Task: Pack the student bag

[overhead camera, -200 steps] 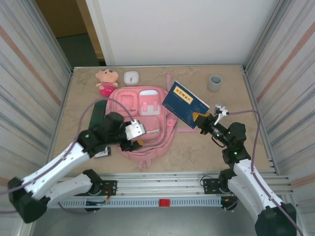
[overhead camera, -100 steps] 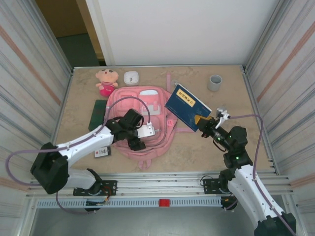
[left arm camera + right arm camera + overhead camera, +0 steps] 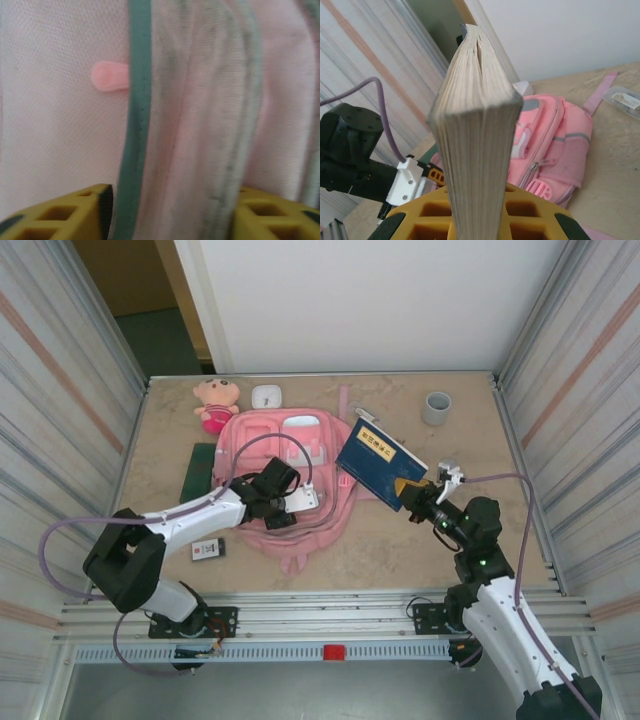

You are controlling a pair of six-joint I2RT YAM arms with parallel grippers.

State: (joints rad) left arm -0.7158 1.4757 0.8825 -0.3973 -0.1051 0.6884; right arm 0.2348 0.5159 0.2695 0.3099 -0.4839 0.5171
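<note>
The pink student bag (image 3: 262, 440) lies flat in the middle of the table. My left gripper (image 3: 300, 502) rests on the bag's near part. In the left wrist view a fold of the bag's pink fabric (image 3: 200, 100) with grey-green piping sits between its yellow fingers (image 3: 60, 215), and a pink zipper tab (image 3: 110, 76) lies just beyond. My right gripper (image 3: 408, 490) is shut on the near corner of a blue book (image 3: 378, 458), held tilted above the table at the bag's right edge. Its page edges (image 3: 477, 150) stand upright between the jaws, with the bag (image 3: 555, 145) behind.
A pink plush doll (image 3: 214, 403) and a small white box (image 3: 266, 396) sit behind the bag. A grey cup (image 3: 436, 407) stands back right. A green notebook (image 3: 200, 468) and a small card (image 3: 207, 549) lie left of the bag. A clear case (image 3: 368, 417) lies by the book.
My left arm has stretched out low across the bag and its jaws have narrowed onto the fabric. The bag has shifted slightly away. The right gripper and book have barely moved.
</note>
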